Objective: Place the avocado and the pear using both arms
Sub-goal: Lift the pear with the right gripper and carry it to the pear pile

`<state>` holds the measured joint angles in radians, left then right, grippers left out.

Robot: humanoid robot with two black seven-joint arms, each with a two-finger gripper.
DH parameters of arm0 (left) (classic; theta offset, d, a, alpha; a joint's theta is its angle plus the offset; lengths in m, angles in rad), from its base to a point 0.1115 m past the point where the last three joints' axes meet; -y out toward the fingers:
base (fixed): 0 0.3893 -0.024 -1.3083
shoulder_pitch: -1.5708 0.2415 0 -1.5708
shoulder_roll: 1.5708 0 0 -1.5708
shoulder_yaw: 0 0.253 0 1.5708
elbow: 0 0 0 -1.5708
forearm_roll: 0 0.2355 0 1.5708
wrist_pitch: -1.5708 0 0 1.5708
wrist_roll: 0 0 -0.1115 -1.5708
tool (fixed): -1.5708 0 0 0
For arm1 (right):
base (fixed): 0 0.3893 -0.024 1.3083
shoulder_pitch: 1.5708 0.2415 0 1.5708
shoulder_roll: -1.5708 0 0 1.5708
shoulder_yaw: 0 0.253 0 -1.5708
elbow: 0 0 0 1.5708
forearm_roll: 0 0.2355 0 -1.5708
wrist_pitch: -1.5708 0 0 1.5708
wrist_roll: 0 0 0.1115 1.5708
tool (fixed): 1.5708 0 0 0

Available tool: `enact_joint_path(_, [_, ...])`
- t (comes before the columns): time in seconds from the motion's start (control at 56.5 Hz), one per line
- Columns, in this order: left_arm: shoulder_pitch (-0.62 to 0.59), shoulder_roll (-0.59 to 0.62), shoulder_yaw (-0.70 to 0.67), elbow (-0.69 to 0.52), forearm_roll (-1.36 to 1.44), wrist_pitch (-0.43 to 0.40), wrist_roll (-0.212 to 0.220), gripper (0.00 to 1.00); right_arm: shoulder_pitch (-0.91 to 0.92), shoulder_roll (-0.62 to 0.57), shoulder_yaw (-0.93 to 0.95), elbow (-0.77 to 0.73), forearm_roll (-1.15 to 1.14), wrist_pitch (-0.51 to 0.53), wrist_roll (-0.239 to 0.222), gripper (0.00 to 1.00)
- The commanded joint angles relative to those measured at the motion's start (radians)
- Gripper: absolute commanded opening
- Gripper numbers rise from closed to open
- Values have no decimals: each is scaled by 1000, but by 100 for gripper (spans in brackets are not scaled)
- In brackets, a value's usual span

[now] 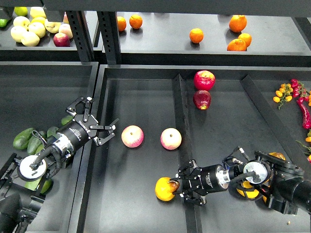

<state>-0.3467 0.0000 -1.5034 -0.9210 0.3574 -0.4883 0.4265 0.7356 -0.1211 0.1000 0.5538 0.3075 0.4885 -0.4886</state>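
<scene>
The pear [164, 189] is yellow-orange and lies low over the floor of the middle tray [136, 97], near its front, just left of the divider [180, 111]. My right gripper [179, 187] comes in from the right across the divider, its fingers closed on the pear's right side. Several dark green avocados [24, 138] lie in the left tray, partly hidden under my left arm. My left gripper [101, 119] is open and empty above the wall between the left and middle trays, right of the avocados.
Two pink-yellow apples [132, 136] [171, 139] lie in the middle tray, between the grippers. Two red apples [204, 80] sit in the right compartment. Yellow fruit [248, 190] shows under my right arm. Oranges [196, 35] and pale apples [29, 29] are on the back shelf, and peppers [303, 111] at far right.
</scene>
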Motion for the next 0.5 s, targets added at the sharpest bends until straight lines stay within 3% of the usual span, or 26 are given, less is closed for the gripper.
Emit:
enact_joint_path(0.0, [0, 0, 2, -1, 0, 0, 0, 98, 34, -3, 9, 2, 28, 0, 0, 10])
enact_joint_path(0.23, [0, 0, 2, -7, 0, 0, 0, 99, 111, -57, 4, 32, 74, 0, 0, 9])
enact_joint_path(0.478, [0, 0, 3, -7, 0, 0, 0, 99, 222, -236, -85, 112, 114, 0, 0, 8])
